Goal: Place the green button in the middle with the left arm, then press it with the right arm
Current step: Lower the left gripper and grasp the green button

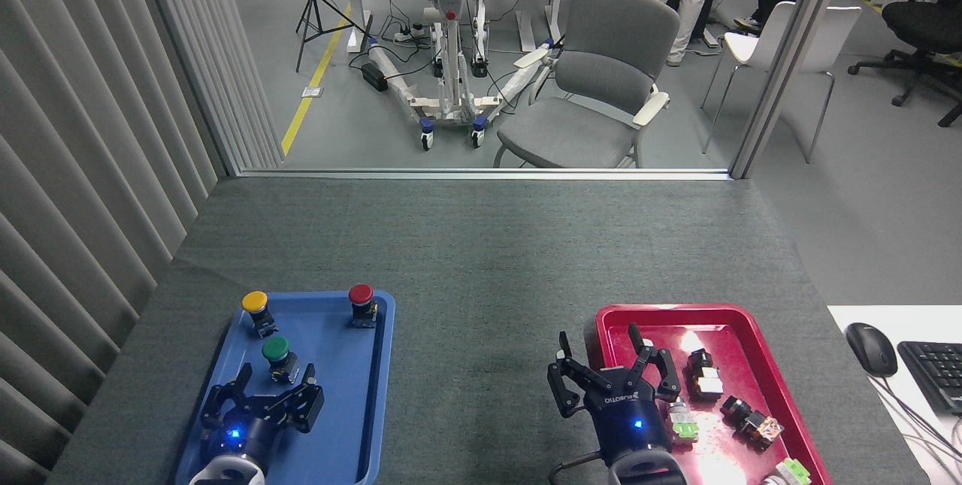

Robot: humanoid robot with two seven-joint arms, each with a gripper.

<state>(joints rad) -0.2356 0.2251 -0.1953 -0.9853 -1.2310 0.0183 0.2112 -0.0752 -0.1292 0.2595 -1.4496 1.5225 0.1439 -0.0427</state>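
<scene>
The green button (276, 353) stands upright in the blue tray (342, 410), its dark-green cap up on a black-and-silver base. My left gripper (276, 377) is open just in front of it, one fingertip on each side of the base, nothing held. My right gripper (599, 347) is open over the left rim of the red tray (740, 316), empty. The grey mat (481, 267) between the trays is the middle.
A yellow button (255, 306) and a red button (361, 300) stand at the blue tray's far end. Several small switches lie in the red tray. A mouse (870, 347) and keyboard (936, 372) sit at the right. Slatted wall on the left.
</scene>
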